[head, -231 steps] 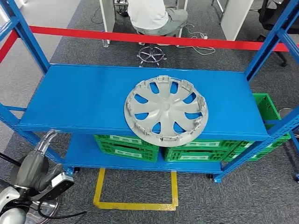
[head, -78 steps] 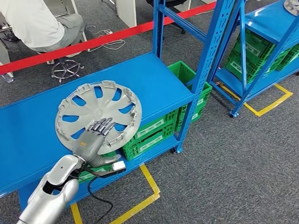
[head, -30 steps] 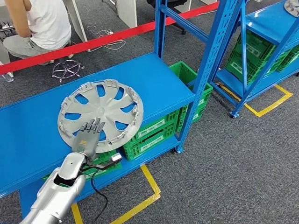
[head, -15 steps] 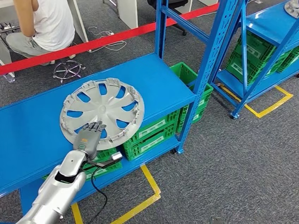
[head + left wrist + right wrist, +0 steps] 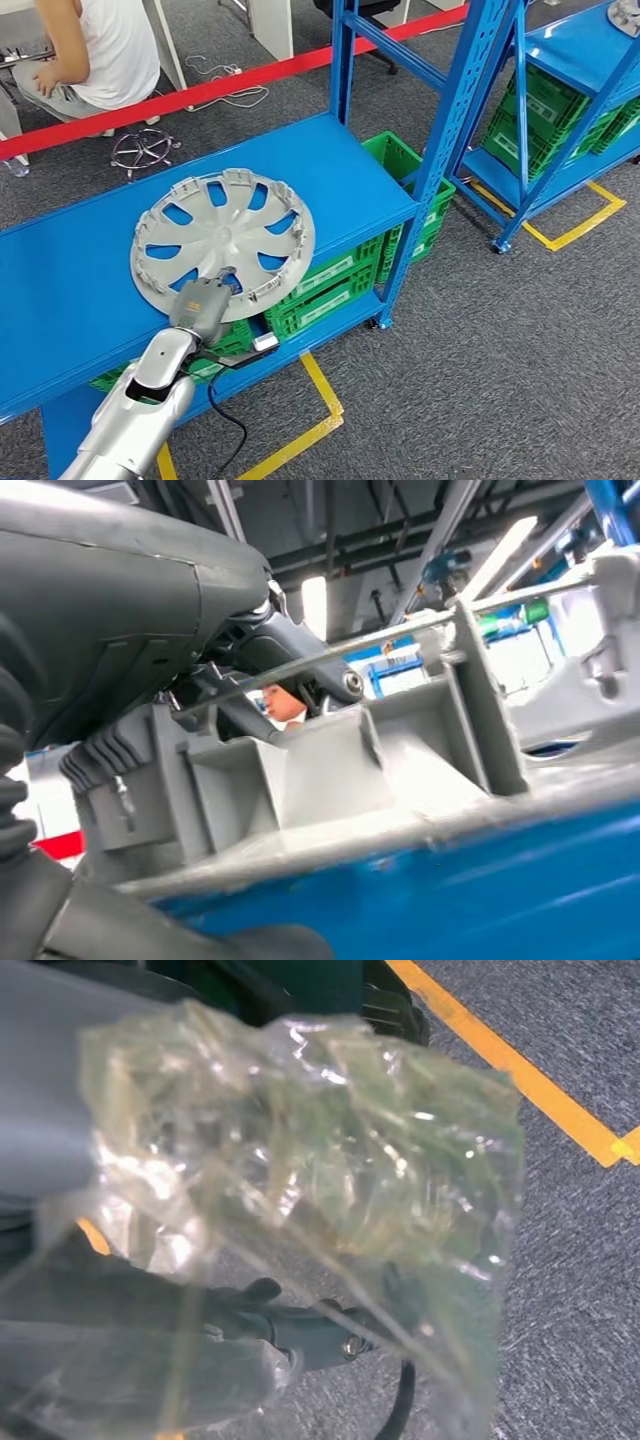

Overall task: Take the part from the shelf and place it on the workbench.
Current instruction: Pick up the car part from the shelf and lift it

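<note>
A person (image 5: 90, 55) in a white top sits at the far left behind a red barrier tape (image 5: 226, 85), near a chair base (image 5: 142, 150) on the grey carpet.

On the blue shelf (image 5: 68, 290), towards its front edge and right of centre, lies the wheel cover (image 5: 224, 243). It is a round, matt silver-grey plastic disc with curved spokes, the blue of the shelf showing through the long openings between them. Small raised clips stand all round its rim, so it seems to lie inner face up. Its near rim juts slightly past the shelf's front edge.

The silver left arm reaches up from below, and the left hand (image 5: 202, 304) is at that near rim, its fingers curled over the top. From the left wrist view the dark fingers (image 5: 302, 660) lie across the ribbed inner rim, with the thumb below the edge, so the hand grips the rim.

Green crates (image 5: 324, 285) sit on the lower level, with yellow floor tape (image 5: 321, 395) in front.

In the right wrist view the right hand (image 5: 45, 1110) is wrapped behind crumpled clear plastic (image 5: 302, 1130); I cannot tell how its fingers lie.

Far right stands another blue rack (image 5: 573, 60).
</note>
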